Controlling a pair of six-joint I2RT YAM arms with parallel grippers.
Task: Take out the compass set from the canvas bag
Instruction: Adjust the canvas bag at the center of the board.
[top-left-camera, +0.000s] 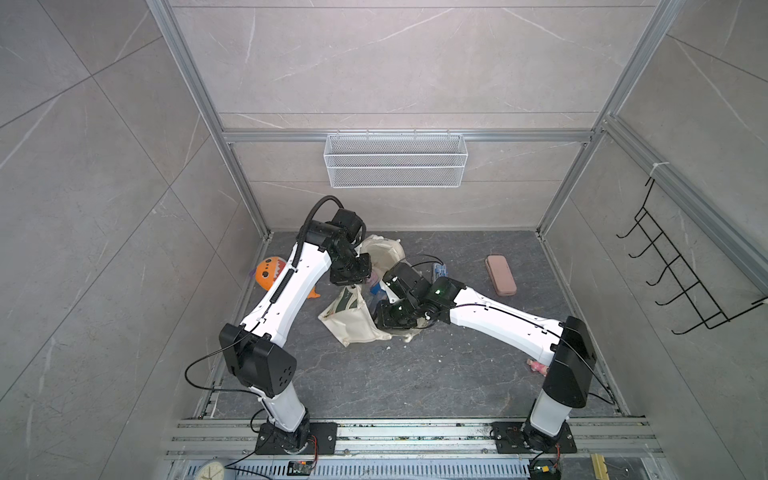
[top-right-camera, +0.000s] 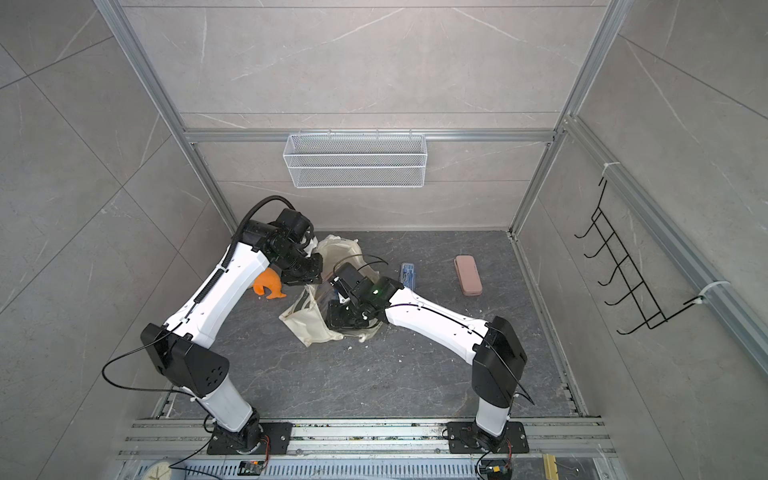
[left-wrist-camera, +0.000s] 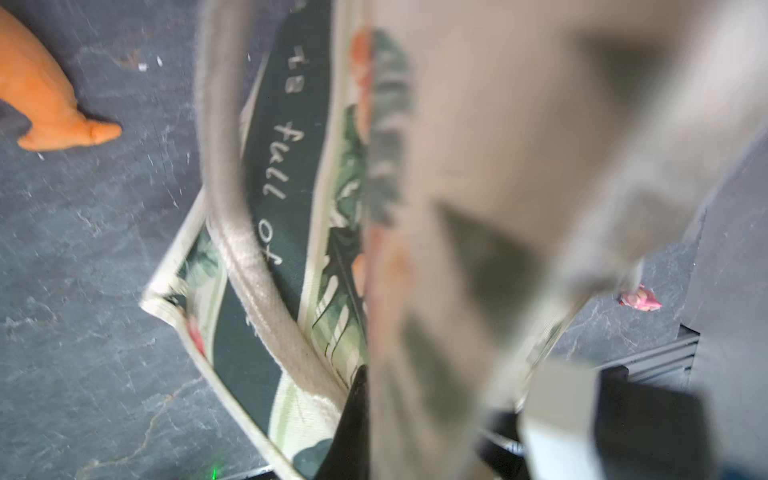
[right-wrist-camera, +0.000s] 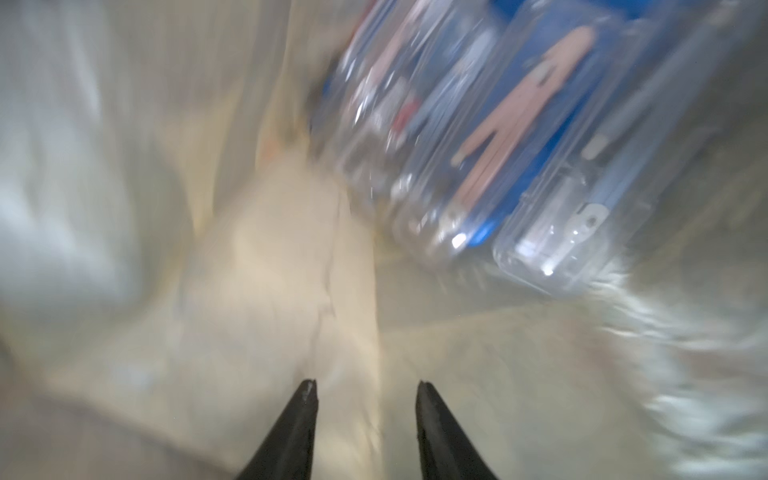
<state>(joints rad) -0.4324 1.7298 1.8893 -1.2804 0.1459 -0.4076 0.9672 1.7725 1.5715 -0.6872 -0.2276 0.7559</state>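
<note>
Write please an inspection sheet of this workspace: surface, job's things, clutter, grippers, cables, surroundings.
Surface: dark grey stone-look tabletop, white crumbs scattered.
Job's things: cream canvas bag with green floral panel, edge lifted; clear plastic compass set case with blue insert inside.
Clutter: orange plush toy; pink oblong case; small pink item; second clear blue case on tabletop.
Grippers: left gripper shut on bag's cloth; right gripper open inside bag, empty.
Cables: thin black cable loops above bag.
Surroundings: white wire mesh basket on back wall; black wire hook rack on side wall.

The canvas bag (left-wrist-camera: 299, 208) reads, in part, "full of".
</note>
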